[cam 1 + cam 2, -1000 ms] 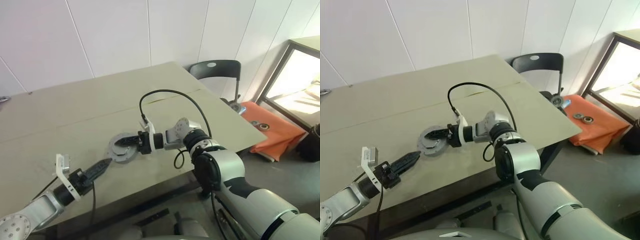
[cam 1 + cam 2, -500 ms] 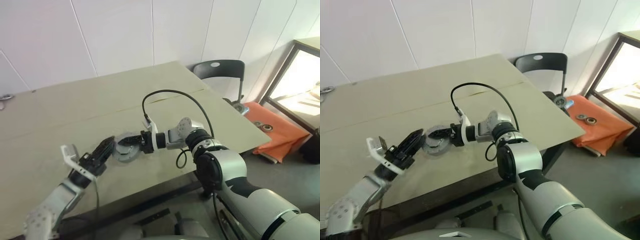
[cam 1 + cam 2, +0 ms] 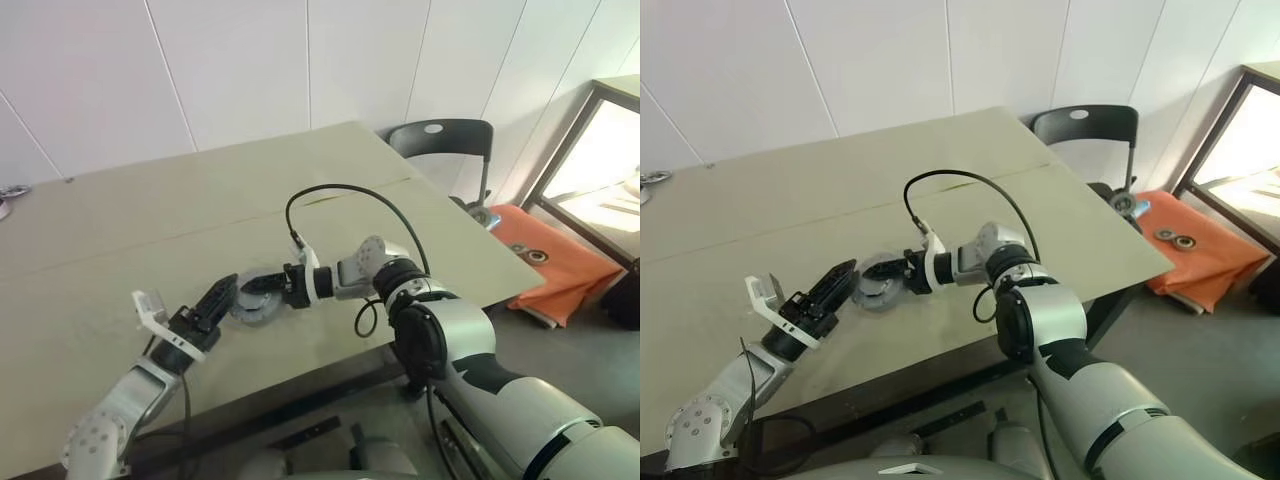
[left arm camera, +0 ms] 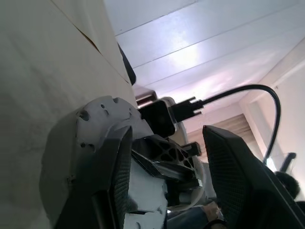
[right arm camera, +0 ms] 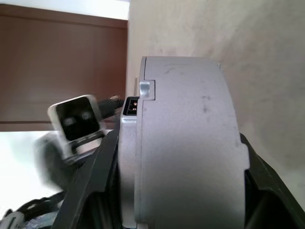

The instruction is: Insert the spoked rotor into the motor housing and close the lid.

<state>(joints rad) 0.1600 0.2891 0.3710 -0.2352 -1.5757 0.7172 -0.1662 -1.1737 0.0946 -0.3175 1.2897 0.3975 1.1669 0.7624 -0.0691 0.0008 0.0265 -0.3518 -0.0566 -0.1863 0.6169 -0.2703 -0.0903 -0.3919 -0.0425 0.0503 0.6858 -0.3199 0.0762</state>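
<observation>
The motor housing (image 3: 250, 300) is a grey round squat casing, held roughly flat just above the table (image 3: 120, 220). My right gripper (image 3: 262, 286) is shut on it from the right, one black finger (image 5: 95, 191) on each flat face. My left gripper (image 3: 226, 290) comes in from the left with its fingers (image 4: 238, 181) open, their tips at the casing's (image 4: 102, 138) rim beside the right gripper's fingers. Whether they touch the casing I cannot tell. The spoked rotor is out of view, and I cannot pick out the lid on the casing (image 5: 186, 143).
A black cable (image 3: 340, 190) loops over the right wrist. A black chair (image 3: 440, 140) stands past the table's far right corner, and an orange mat (image 3: 545, 265) with small parts lies on the floor at the right. The table's front edge runs just below both grippers.
My left arm has lifted from near the table's front edge and reached right, up to the casing. The right gripper has kept its hold in place.
</observation>
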